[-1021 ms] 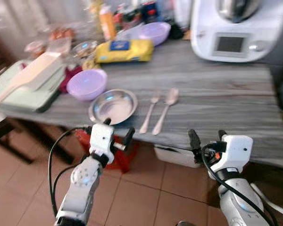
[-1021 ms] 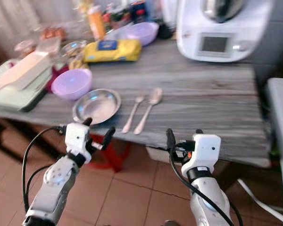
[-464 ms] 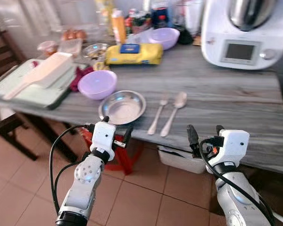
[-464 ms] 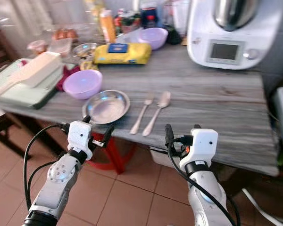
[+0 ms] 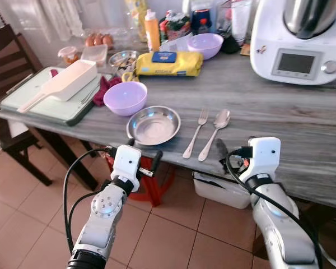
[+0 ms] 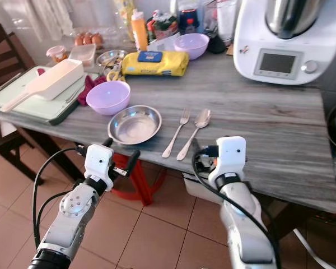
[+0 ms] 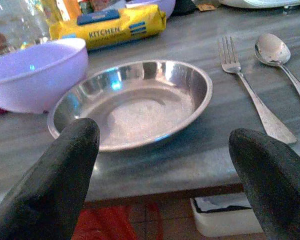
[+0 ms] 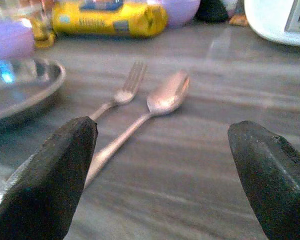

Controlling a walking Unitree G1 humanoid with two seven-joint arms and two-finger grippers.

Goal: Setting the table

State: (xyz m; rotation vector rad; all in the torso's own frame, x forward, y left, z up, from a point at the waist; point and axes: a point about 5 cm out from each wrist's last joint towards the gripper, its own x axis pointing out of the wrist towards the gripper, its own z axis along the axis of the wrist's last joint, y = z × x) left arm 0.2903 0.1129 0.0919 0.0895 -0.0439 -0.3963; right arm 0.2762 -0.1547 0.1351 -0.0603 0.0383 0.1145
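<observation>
Silver and bent at the elbow, my two arms reach forward toward the near edge of the grey wood-grain counter, both held just short of it and above the tiled floor. My left hand sits just off the counter edge, right in front of the steel plate, its two black fingers spread wide apart and holding nothing; its wrist view looks between them straight at the plate. My right hand is at the counter edge, near the handle ends of the cutlery, and its fingers are likewise spread open and empty, aimed along the counter at the fork and spoon. The plate is a shallow round dish of shiny metal, empty, lying flat close to the near edge. Just right of it the fork and then the spoon lie side by side, apart from the plate, their handles pointing toward me and slightly left, heads toward the far side. Both are plain silver metal. Just beyond the plate on the left stands a lilac bowl, nearly touching it. Farther back lie a yellow packet and a second lilac bowl, with a white kitchen machine at the far right and a green tray carrying a white scoop at the far left.
</observation>
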